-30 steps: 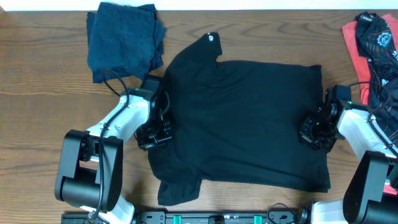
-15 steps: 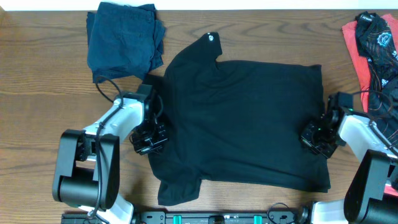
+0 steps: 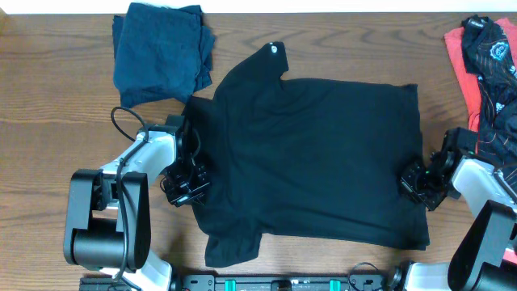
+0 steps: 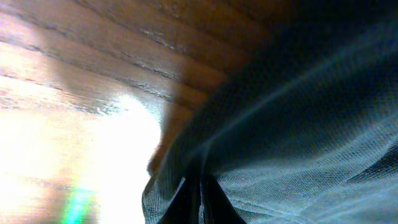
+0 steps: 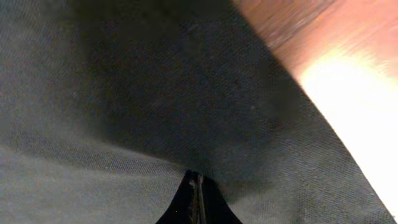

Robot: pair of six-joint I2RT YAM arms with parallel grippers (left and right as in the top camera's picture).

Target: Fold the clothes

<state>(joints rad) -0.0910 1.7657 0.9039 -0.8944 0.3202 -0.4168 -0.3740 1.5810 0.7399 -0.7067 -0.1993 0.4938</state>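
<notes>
As jaws clamp black shirt (image 3: 315, 153) — one navy pile (image 3: 160, 52), one red heap (image 3: 457, 50).

We see a brown wooden table top with dark, streaky grain (image 3: 323, 40) filling nearly the whole overhead view, the grain running from left to right. Along its far edge lies a narrow pale strip (image 3: 323, 5); we cannot tell whether it is wall or floor. The light on the wood is uneven. In the left wrist view we find a bright white patch of glare (image 4: 81, 149), faintly green at its lower end. In the right wrist view, a second washed-out glare patch (image 5: 354, 93) sits on reddish wood at the right.
</notes>
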